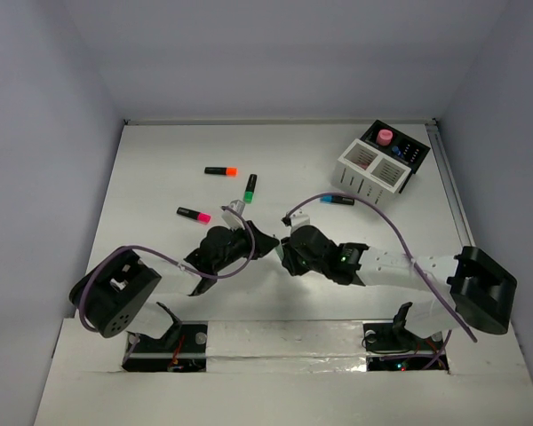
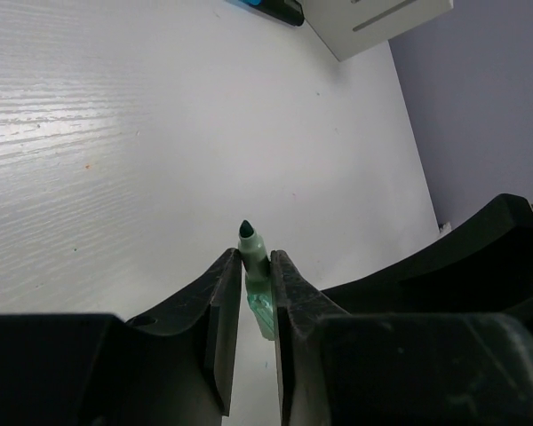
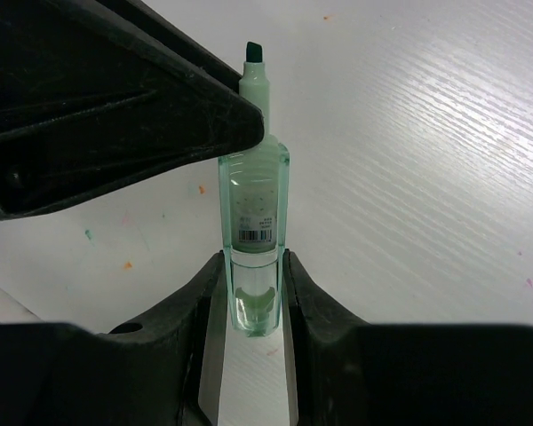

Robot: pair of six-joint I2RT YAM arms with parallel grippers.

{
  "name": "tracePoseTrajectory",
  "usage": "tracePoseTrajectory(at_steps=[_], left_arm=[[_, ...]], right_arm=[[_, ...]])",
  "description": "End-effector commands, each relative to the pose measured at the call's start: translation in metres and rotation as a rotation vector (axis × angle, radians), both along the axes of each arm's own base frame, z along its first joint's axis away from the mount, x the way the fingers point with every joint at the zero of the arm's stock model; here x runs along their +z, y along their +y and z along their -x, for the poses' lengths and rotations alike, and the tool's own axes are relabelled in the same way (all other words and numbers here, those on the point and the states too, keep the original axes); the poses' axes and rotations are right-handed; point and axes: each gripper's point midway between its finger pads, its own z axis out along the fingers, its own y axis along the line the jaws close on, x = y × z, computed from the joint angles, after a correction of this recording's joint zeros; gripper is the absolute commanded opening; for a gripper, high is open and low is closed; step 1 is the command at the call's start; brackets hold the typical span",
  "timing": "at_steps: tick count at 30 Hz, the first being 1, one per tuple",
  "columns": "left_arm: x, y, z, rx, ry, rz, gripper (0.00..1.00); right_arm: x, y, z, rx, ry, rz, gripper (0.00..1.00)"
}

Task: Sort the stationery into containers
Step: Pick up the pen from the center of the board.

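A pastel green highlighter with a clear body and no cap on its dark tip hangs between my two grippers above the table's middle. My right gripper is shut on its clear rear end. My left gripper is shut on the narrow neck just behind the tip. In the top view the two grippers, left and right, meet nose to nose. The containers stand at the back right: a white slatted box joined to a black box.
Black highlighters lie loose on the table: an orange-capped one, a green-capped one, a pink-capped one and a blue-capped one near the white box. A pink round piece sits in the black box.
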Motion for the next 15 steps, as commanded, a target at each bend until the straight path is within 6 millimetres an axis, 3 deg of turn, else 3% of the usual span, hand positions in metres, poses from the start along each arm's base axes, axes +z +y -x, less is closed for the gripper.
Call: tracePoseTrajectory(at_steps=[1, 6, 9, 15], left_arm=[[0.029, -0.012, -0.012, 0.007, -0.086, 0.062, 0.14], [0.026, -0.017, -0.011, -0.009, -0.083, 0.057, 0.2], [0.028, -0.019, -0.01, -0.01, -0.097, 0.06, 0.0], [0.034, -0.009, -0.016, 0.047, -0.129, 0.035, 0.0]], right_arm=[[0.021, 0.014, 0.003, 0.04, -0.05, -0.079, 0.0], [0.025, 0.015, 0.004, 0.055, -0.058, -0.096, 0.0], [0.027, 0.017, 0.007, 0.07, -0.057, -0.111, 0.0], [0.025, 0.012, 0.014, 0.087, -0.028, -0.097, 0.0]])
